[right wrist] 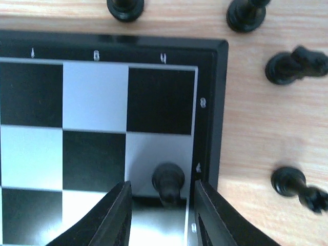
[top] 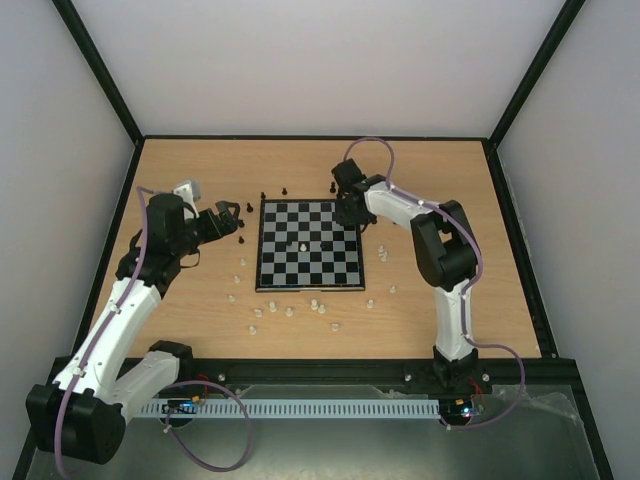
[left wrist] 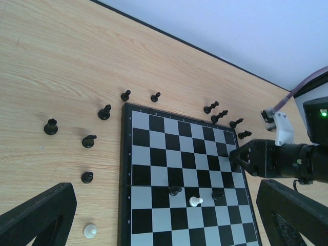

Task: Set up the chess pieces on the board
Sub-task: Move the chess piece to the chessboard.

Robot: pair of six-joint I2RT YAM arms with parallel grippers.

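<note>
Nearest the arm bases, cream-white chess pieces [top: 290,310] lie scattered on the wooden table [top: 450,300], just beside the near edge of the board [top: 275,270]. The board sits mid-table, with one white piece [top: 303,245] near its centre. At its far right corner the right gripper [right wrist: 162,190] has its fingers released. A black pawn [right wrist: 168,179] stands untouched between them on a light edge square. The left gripper [top: 228,218] hangs spread wide and empty beside the far left corner, among loose black pieces [left wrist: 104,111].
</note>
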